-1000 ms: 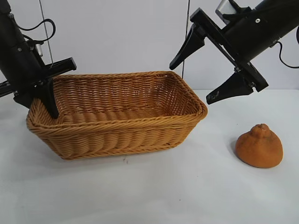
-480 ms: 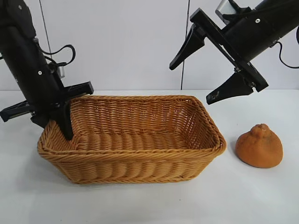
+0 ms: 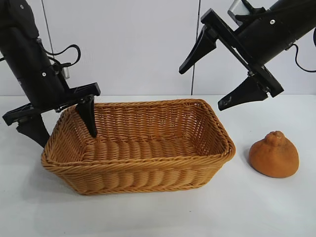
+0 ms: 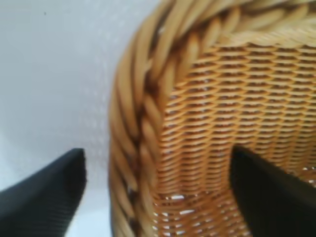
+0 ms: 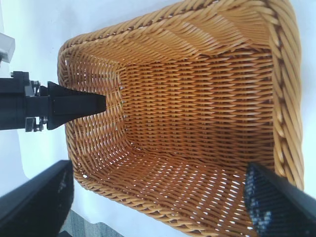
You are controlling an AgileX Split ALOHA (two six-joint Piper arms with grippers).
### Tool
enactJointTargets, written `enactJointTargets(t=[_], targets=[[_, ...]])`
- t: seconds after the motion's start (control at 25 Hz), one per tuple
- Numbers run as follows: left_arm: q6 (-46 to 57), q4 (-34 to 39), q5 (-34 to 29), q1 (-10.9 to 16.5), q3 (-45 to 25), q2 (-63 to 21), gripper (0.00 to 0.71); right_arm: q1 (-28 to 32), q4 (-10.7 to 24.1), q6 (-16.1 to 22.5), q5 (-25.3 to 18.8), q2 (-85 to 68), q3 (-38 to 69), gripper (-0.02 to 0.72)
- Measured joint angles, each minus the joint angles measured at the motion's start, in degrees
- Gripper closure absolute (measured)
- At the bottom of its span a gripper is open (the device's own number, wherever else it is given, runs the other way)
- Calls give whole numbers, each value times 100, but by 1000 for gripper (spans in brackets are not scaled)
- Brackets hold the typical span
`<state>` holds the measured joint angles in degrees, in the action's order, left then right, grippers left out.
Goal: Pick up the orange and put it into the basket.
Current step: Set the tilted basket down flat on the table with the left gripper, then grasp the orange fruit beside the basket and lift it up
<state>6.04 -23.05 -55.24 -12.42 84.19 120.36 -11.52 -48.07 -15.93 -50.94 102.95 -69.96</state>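
Nearest the exterior camera lies the bare white desk (image 3: pixel 163 212). On it, low and to the outer side of the right end effector (image 3: pixel 224 71), sits the dull-orange, rough-skinned citrus fruit with a knobby top (image 3: pixel 274 154), apart from the basket and touched by nothing. Its far side and underside are hidden.

Next comes the large rectangular tan wicker basket with sloping sides and a braided rim (image 3: pixel 148 173), resting on the desk between the two arms. The left end effector (image 3: pixel 61 123) is spread wide and straddles the basket's left end wall: one black finger (image 3: pixel 89 116) hangs inside the basket, the other (image 3: pixel 32 129) stands outside it. In the left wrist view the braided rim (image 4: pixel 143 123) runs between the two finger tips, with open space on both sides of it, and whether either finger presses on the wicker cannot be made out. The basket's far corner on that side is covered by the arm.

The right end effector hangs in the air above the basket's right end, tilted, its two black fingers (image 3: pixel 197 49) spread far apart and holding nothing. The right wrist view looks down into the basket's woven floor (image 5: pixel 197 123), with the left end effector's finger (image 5: pixel 74 106) reaching in over the far wall; the orange fruit lies outside that view.

Farthest back is a plain pale wall (image 3: pixel 133 44), with both arms cut off by the picture's top edge. No writing or label can be read anywhere.
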Motion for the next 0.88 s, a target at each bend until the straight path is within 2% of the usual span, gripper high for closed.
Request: enactJointTargets(t=[0.08,0.16,0.32,0.4,0.52,0.72,0.88], targets=[[-63,38,-206,0,224,-143,60,0,0,0,0,0,0,64],[-86,395,-515,0,687,-458,49,0,0,0,0,0,0,64],[-86,1646,-919,0,1175,-842,46,0,0,0,0,0,0,64],[-86,2261,-1144,89,1274,-913,46,0,0,0,0,0,0,64],[-90,2646,-1378,396,1289,-919,46,0,0,0,0,0,0,64],[-112,2720,-1421,1033,1289,-918,46,0,0,0,-3,0,0,64],[-117,2545,-1415,1188,1185,-1093,46,0,0,0,-58,0,0,64]])
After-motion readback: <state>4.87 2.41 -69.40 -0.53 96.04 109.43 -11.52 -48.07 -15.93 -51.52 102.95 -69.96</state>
